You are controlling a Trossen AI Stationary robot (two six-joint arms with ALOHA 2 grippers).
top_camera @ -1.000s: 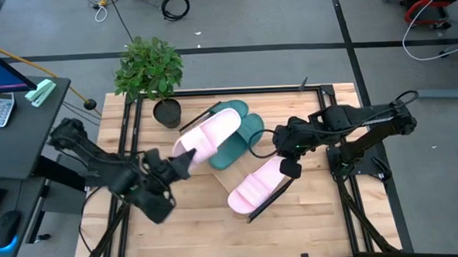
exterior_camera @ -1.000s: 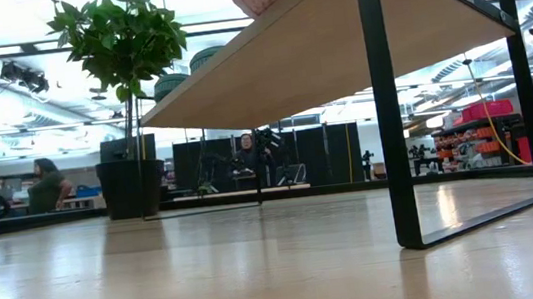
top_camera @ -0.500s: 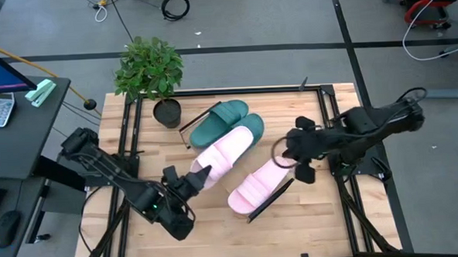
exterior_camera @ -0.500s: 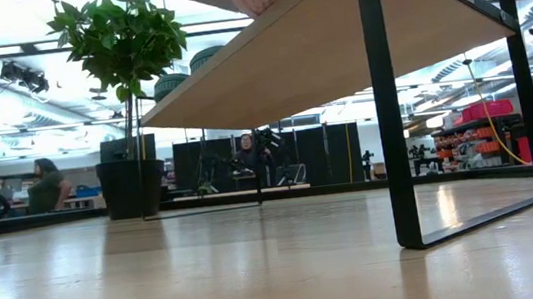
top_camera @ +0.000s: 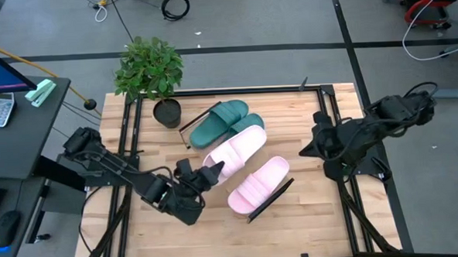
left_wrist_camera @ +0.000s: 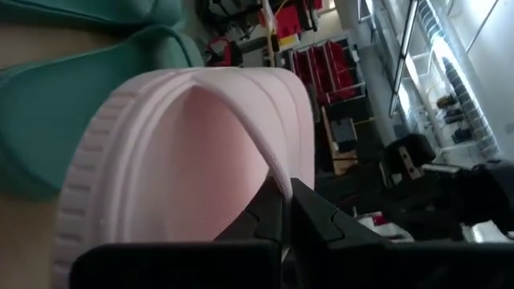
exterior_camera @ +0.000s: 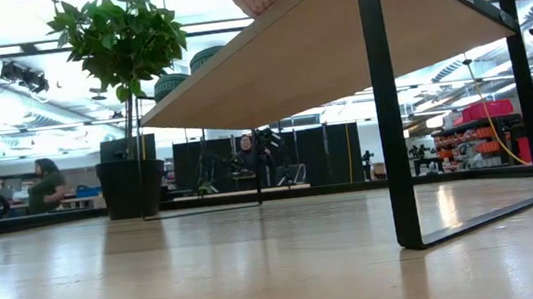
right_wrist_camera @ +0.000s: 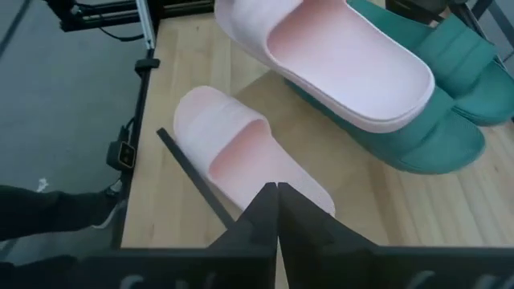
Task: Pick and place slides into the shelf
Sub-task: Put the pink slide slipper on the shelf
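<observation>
Three slides lie on the shelf [top_camera: 257, 208]; the left tool [top_camera: 213, 173], pinching the second pink slide [top_camera: 236, 149], holds it at center. Right tool [top_camera: 306, 151], closed and empty, waits at 3 o'clock.

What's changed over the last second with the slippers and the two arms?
The left gripper, shut on the pink slide, has swung it down toward the other pink slide, still in the air and partly over a teal slide. The right gripper pulled back toward the table's right edge and closed. The teal pair, second pink slide and plant stayed put.
</observation>
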